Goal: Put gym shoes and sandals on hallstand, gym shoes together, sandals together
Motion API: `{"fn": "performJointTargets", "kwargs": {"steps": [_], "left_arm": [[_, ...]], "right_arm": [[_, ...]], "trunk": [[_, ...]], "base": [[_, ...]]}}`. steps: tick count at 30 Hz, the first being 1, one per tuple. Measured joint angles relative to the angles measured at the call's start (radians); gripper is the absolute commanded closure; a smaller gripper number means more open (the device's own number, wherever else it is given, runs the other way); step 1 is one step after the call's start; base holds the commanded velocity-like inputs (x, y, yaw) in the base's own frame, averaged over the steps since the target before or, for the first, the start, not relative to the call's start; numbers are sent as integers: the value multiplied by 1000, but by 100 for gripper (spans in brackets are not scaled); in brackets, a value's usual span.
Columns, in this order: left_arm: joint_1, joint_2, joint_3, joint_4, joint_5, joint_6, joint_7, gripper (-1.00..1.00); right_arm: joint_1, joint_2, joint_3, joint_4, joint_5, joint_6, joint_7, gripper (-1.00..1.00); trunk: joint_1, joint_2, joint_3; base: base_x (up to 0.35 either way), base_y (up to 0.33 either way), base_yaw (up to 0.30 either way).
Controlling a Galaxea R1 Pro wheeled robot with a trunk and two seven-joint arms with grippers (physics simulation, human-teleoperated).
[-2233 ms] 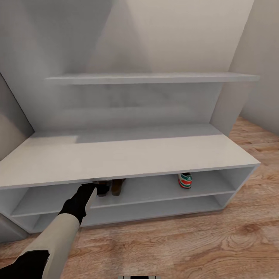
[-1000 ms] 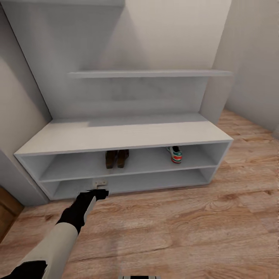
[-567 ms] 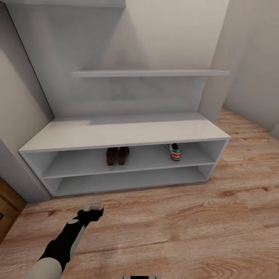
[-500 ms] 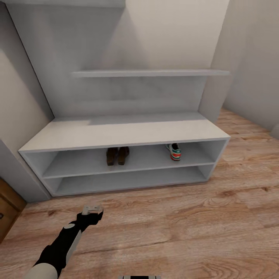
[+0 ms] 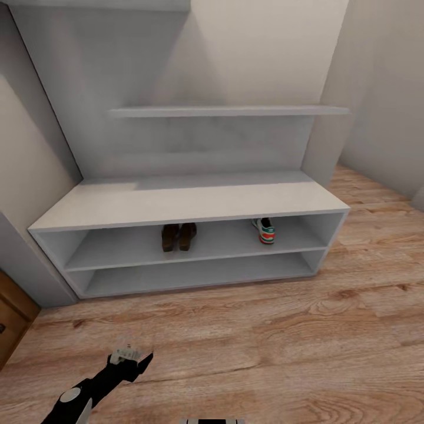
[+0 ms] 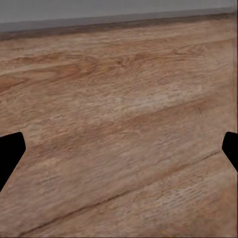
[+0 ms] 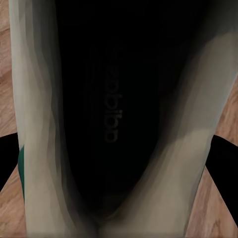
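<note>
The light-grey hallstand point(image 5: 188, 203) stands against the wall. In its upper slot the two dark-brown sandals point(image 5: 178, 237) sit side by side. One gym shoe point(image 5: 265, 230) rests farther right in the same slot, heel facing out. My left gripper point(image 5: 126, 353) hovers low over the corridor floor point(image 5: 282, 347) in front of the rack. In the left wrist view it point(image 6: 119, 153) is open, with bare planks between its fingertips. The right wrist view looks straight into a second cream gym shoe point(image 7: 49, 124) with a black insole, and my right gripper point(image 7: 116, 163) flanks it, shut on its sides.
A stepped grey wall shelf point(image 5: 227, 111) rises above the bench top. A brown wooden piece of furniture point(image 5: 9, 321) shows at the left edge. Walls close in on both sides of the rack, and open plank floor spreads in front and to the right.
The view has backed away from the hallstand. My left arm has pulled back from the upper slot and dropped toward me, its gripper empty. The sandals and the shoe in the slot stayed put.
</note>
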Motion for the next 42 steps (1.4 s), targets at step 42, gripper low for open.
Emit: {"fn": "performJointTargets", "kwargs": {"steps": [42], "left_arm": [[77,9,90,75,6,-123,-175,-100]], "right_arm": [[0,18,4,-11,-6,-4,0,100]], "trunk": [[1,0,0]], "base": [[-103,36,0]]}}
